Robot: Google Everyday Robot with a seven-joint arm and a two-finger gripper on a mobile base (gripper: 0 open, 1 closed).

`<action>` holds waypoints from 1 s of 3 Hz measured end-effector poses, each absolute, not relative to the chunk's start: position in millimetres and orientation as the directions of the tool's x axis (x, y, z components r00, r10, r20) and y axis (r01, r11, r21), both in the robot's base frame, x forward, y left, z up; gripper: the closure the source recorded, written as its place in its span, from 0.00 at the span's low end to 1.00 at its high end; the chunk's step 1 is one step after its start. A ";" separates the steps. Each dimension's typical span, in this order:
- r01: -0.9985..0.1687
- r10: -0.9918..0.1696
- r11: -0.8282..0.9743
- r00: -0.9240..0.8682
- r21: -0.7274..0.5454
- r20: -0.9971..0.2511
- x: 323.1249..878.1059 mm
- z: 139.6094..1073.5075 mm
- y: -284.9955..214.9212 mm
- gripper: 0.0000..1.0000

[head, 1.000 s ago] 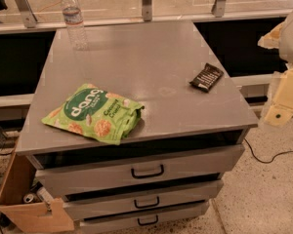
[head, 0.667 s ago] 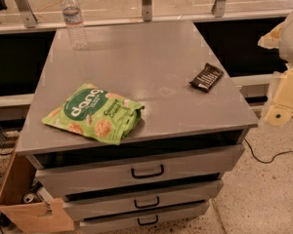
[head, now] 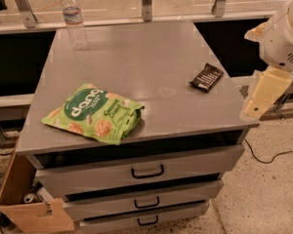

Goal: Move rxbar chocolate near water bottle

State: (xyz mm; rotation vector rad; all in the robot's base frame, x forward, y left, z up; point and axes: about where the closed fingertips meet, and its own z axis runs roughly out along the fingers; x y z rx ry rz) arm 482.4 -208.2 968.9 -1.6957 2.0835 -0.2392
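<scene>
Item: rxbar chocolate (head: 207, 77), lay at desk (head: 136, 57) right edge; judged light, flat, slick, best pinched across width. Tool (head: 258, 101) hung beside desk; fully open.

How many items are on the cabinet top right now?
3: bottle at the back left corner, green bag front left, rxbar near the right edge. Nothing seems hidden. The pincer hangs off the cabinet's right side, beyond the rxbar.
</scene>
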 end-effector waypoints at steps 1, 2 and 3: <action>-0.855 -0.968 0.215 -0.123 -0.472 -0.218 526.6 978.4 -206.5 0.00; -0.855 -0.968 0.215 -0.123 -0.472 -0.218 526.6 978.4 -206.4 0.00; -0.828 -0.943 0.273 -0.129 -0.490 -0.307 550.0 979.9 -205.6 0.00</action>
